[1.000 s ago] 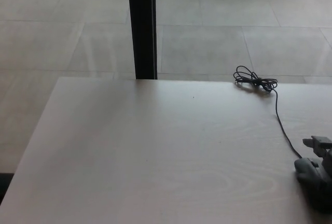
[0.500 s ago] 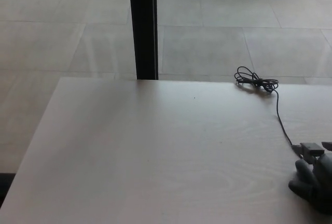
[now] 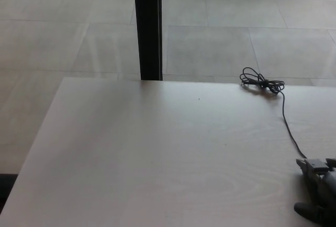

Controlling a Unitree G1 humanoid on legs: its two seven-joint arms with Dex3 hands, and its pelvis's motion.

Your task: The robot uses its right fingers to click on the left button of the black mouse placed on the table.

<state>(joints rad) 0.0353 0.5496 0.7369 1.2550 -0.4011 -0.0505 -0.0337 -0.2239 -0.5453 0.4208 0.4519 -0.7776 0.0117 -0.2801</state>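
At the bottom right corner of the head view, the right hand (image 3: 317, 193) is showing only in part, cut off by the picture's right and lower edges. A grey, blocky knuckle piece is sitting at its top, and a dark rounded fingertip (image 3: 307, 210) is poking leftward near the bottom edge, low over the tabletop. How far the fingers are spreading cannot be told from this sliver, nor whether they are pressing on anything.

The black mouse itself is not appearing as a separate shape; the dark mass under the hand is too blurred and cropped to say which part is finger and which is mouse. What is showing is the mouse cable (image 3: 287, 124), a thin black line running up and away from just above the hand's grey top toward the far edge of the table, where it is ending in a loose coiled bundle (image 3: 261, 83) lying close to that edge.

The pale wood-grain table (image 3: 157, 153) is filling most of the view. Beyond its far edge a black vertical post (image 3: 148, 27) is standing against a floor of large grey tiles (image 3: 220, 43).

The left hand is not appearing anywhere in the picture.
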